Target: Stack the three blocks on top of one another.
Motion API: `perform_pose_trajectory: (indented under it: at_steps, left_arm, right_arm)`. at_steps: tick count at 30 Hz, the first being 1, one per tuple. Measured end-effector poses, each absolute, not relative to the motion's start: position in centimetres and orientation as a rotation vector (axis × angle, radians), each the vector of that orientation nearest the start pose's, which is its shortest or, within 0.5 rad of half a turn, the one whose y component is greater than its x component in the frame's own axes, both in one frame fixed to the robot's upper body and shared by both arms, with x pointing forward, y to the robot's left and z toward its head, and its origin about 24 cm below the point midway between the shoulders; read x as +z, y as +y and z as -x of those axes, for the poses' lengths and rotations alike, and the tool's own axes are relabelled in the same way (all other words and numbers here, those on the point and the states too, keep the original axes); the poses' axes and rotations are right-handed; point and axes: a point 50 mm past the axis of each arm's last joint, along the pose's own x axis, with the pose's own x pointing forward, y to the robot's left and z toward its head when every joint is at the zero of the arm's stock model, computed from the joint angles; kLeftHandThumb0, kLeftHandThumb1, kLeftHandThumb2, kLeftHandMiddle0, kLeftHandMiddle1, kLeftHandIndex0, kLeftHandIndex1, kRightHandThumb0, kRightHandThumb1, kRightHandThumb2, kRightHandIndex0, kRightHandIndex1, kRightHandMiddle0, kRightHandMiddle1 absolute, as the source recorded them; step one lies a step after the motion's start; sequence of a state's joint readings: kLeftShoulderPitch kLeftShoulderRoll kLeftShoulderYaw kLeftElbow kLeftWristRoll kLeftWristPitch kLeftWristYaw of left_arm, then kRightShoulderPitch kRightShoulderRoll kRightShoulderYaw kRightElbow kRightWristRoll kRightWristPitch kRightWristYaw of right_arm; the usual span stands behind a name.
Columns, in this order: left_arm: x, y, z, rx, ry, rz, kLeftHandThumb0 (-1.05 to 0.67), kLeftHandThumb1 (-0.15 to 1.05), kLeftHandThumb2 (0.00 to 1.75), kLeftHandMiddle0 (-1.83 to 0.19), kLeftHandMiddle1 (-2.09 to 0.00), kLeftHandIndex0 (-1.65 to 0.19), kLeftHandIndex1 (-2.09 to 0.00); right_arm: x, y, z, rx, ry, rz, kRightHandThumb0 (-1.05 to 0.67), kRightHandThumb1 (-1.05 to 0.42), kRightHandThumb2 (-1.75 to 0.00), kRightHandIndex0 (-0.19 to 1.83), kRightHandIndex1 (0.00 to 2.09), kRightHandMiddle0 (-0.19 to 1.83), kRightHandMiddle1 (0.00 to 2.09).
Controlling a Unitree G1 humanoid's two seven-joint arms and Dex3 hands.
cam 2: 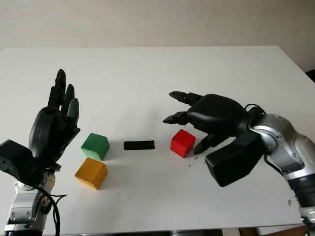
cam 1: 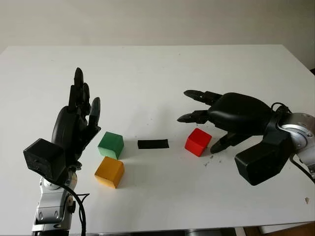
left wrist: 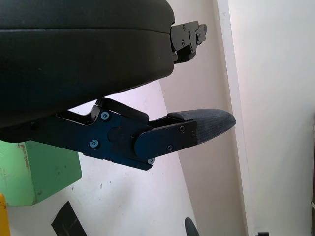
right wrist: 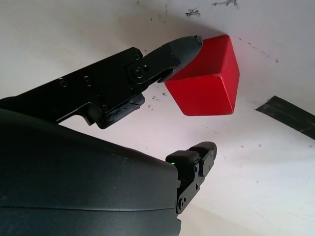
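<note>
Hand on the right [cam 1: 206, 129] sits open around red block [cam 1: 198, 141], holding nothing; it should squeeze both sides evenly, then lift straight up

Both hands wear glossy black shells with jointed black fingers [cam 1: 78, 83], silver metal wrists and black cables.
</note>
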State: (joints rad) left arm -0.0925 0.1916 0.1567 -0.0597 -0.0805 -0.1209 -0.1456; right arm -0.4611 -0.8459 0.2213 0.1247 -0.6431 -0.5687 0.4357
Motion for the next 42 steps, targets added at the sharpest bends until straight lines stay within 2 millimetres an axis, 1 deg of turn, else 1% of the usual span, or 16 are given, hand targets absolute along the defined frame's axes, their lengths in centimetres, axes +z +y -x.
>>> perform_pose_trajectory:
  at_steps: [6, 10, 15, 18, 25, 27, 28, 29, 31, 33, 35, 37, 39, 42]
  left_arm:
    - [10.0, 20.5, -26.6, -0.034, -0.281, -0.136, -0.65, 1.05, 0.61, 0.18, -0.05, 0.19, -0.04]
    - [10.0, 20.5, -26.6, -0.031, -0.280, -0.144, -0.66, 1.05, 0.61, 0.17, -0.05, 0.19, -0.04]
    - [10.1, 20.4, -26.6, -0.034, -0.279, -0.144, -0.65, 1.05, 0.62, 0.18, -0.05, 0.19, -0.02]
    - [10.1, 20.4, -26.6, -0.032, -0.279, -0.143, -0.64, 1.05, 0.61, 0.17, -0.06, 0.18, -0.03]
    - [10.2, 20.4, -26.6, -0.025, -0.282, -0.143, -0.66, 1.05, 0.61, 0.17, -0.05, 0.18, -0.04]
    - [10.2, 20.3, -26.5, -0.026, -0.278, -0.143, -0.66, 1.05, 0.61, 0.17, -0.05, 0.19, -0.04]
    - [10.2, 20.3, -26.5, -0.028, -0.277, -0.144, -0.65, 1.05, 0.62, 0.18, -0.05, 0.19, -0.04]
    - [10.2, 20.2, -26.5, -0.029, -0.279, -0.145, -0.65, 1.05, 0.62, 0.17, -0.05, 0.19, -0.04]
    - [10.2, 20.2, -26.5, -0.031, -0.279, -0.150, -0.65, 1.05, 0.62, 0.17, -0.05, 0.19, -0.04]
    - [10.2, 20.1, -26.5, -0.032, -0.278, -0.153, -0.66, 1.05, 0.62, 0.16, -0.06, 0.18, -0.05]
    - [10.2, 20.1, -26.5, -0.026, -0.278, -0.158, -0.66, 1.05, 0.61, 0.16, -0.06, 0.17, -0.05]
    - [10.2, 20.0, -26.5, -0.024, -0.278, -0.159, -0.65, 1.05, 0.61, 0.15, -0.06, 0.17, -0.05]
    - [10.2, 20.0, -26.5, -0.024, -0.278, -0.157, -0.65, 1.05, 0.60, 0.15, -0.06, 0.17, -0.05]
    - [10.1, 19.9, -26.5, -0.024, -0.276, -0.154, -0.66, 1.05, 0.60, 0.16, -0.05, 0.18, -0.05]
  right_arm:
    - [15.3, -19.7, -29.8, 0.748, -0.410, 1.656, -0.50, -0.86, -0.05, -0.03, 0.07, 0.48, 0.14]
    - [15.1, -19.7, -29.8, 0.758, -0.418, 1.662, -0.52, -0.87, -0.06, -0.02, 0.07, 0.53, 0.16]
    - [14.5, -19.8, -29.6, 0.787, -0.401, 1.647, -0.53, -0.91, -0.07, -0.01, 0.06, 0.54, 0.16]
    - [14.2, -19.8, -29.4, 0.799, -0.401, 1.626, -0.52, -0.92, -0.07, 0.01, 0.07, 0.59, 0.18]
    - [13.8, -19.8, -29.4, 0.809, -0.387, 1.595, -0.49, -0.89, -0.05, 0.02, 0.06, 0.63, 0.21]
    - [13.8, -19.8, -29.4, 0.810, -0.387, 1.591, -0.49, -0.90, -0.05, 0.02, 0.07, 0.67, 0.25]
    - [13.7, -19.8, -29.4, 0.810, -0.388, 1.587, -0.49, -0.91, -0.05, 0.03, 0.06, 0.69, 0.33]
    - [13.7, -19.7, -29.4, 0.810, -0.391, 1.580, -0.49, -0.92, -0.05, 0.05, 0.06, 0.59, 0.66]
    - [13.7, -19.6, -29.4, 0.810, -0.403, 1.569, -0.47, -0.93, -0.05, 0.09, 0.06, 0.48, 1.09]
    - [13.6, -19.6, -29.4, 0.811, -0.415, 1.564, -0.45, -0.95, -0.06, 0.12, 0.07, 0.43, 1.31]
    - [13.6, -19.6, -29.4, 0.808, -0.420, 1.560, -0.41, -0.96, -0.06, 0.15, 0.07, 0.39, 1.39]
    - [13.6, -19.6, -29.4, 0.804, -0.424, 1.557, -0.40, -0.96, -0.06, 0.17, 0.08, 0.37, 1.41]
    - [13.6, -19.7, -29.4, 0.795, -0.430, 1.555, -0.40, -0.94, -0.05, 0.20, 0.08, 0.40, 1.35]
    - [14.4, -19.6, -29.9, 0.764, -0.437, 1.569, -0.39, -0.93, -0.05, 0.24, 0.08, 0.45, 1.28]
